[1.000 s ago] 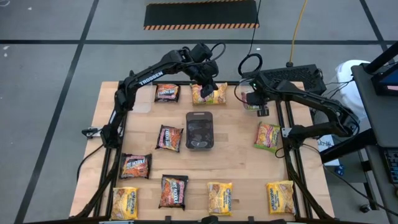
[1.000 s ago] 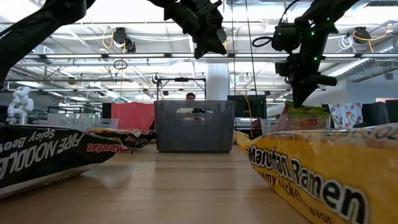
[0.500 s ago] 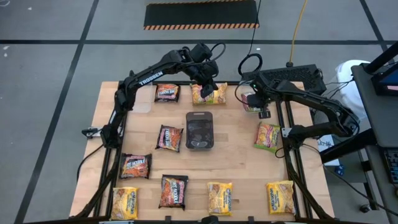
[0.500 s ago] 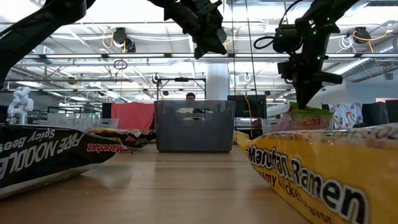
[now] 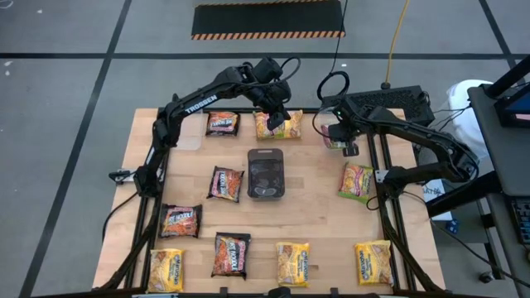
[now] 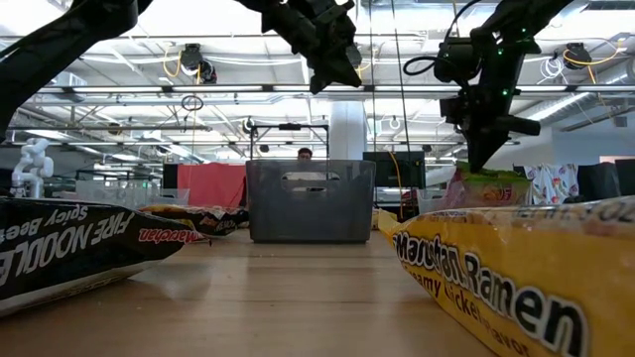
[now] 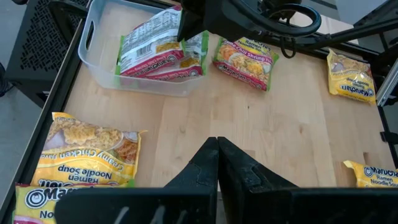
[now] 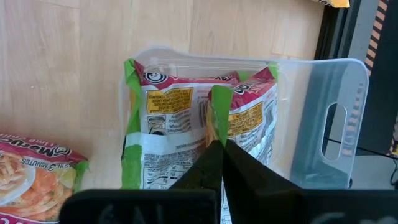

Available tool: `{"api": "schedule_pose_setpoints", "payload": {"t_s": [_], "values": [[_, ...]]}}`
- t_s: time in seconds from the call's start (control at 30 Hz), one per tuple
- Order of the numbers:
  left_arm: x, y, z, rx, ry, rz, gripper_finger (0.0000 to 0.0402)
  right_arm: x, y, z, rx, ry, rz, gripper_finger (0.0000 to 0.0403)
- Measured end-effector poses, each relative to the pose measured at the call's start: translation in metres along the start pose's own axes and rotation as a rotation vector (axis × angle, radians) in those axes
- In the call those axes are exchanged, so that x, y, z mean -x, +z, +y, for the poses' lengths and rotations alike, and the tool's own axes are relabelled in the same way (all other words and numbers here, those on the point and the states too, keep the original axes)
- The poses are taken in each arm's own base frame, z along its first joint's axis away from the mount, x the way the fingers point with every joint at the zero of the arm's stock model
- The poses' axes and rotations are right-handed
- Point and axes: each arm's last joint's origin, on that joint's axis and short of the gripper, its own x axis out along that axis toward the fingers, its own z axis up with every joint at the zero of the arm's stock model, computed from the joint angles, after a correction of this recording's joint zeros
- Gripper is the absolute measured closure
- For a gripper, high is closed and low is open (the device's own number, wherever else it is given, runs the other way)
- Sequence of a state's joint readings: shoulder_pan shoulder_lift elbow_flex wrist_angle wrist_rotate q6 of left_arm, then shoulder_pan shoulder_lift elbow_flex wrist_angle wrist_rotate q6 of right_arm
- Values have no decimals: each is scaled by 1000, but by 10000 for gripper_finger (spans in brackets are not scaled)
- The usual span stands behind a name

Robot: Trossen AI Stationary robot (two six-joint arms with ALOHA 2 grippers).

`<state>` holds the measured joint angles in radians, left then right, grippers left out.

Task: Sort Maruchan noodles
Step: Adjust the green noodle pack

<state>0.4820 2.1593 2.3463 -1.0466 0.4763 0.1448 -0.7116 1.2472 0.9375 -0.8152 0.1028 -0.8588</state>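
Observation:
Maruchan packets lie flat about the table: dark ones (image 5: 224, 184), yellow ones (image 5: 292, 263) and a green-edged one (image 5: 356, 180). More green-edged packets stand in a clear tub (image 8: 323, 68) at the far right. My right gripper (image 8: 216, 144) hangs over that tub (image 7: 93, 50), shut on one of its packets (image 8: 186, 143). My left gripper (image 7: 216, 142) is shut and empty, raised above a yellow packet (image 5: 277, 126) at the far middle; the low view shows this gripper (image 6: 332, 69) high over the table. My right gripper pinches a green-edged packet by its upturned green edge (image 8: 219, 109) between both fingers, coming from above and pointing down into the tub. The packet stands on edge inside the tub, leaning against another packet (image 8: 252, 112). Its lower part is hidden by the tub's contents.
A dark grey tray (image 5: 265, 174) sits at the table's middle. Dark packets lie left of it (image 5: 180, 220), yellow ones along the near edge (image 5: 373, 263). Black frame rails (image 5: 385, 190) run along both sides. A person shows behind the tray (image 6: 304, 155).
My right gripper has dipped a little into the tub, pressing the packet's top down, and has come back up about as far. My left arm has kept still.

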Motion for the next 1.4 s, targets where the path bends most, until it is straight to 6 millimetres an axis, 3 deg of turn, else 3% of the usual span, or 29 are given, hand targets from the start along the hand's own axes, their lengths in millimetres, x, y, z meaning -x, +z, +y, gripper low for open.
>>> {"api": "schedule_pose_setpoints", "payload": {"t_s": [0.3,0.67,0.97,1.23,1.4], "values": [[0,0,0,0,0,0,396,0,-1,-1,-40,-29,26,399],[0,0,0,0,0,0,396,1,2,1,-20,-53,48,351],[0,0,0,0,0,0,396,21,7,12,29,-95,-32,344],[0,0,0,0,0,0,396,31,3,26,-63,75,-126,344],[0,0,0,0,0,0,396,31,3,26,-62,77,-129,344]]}}
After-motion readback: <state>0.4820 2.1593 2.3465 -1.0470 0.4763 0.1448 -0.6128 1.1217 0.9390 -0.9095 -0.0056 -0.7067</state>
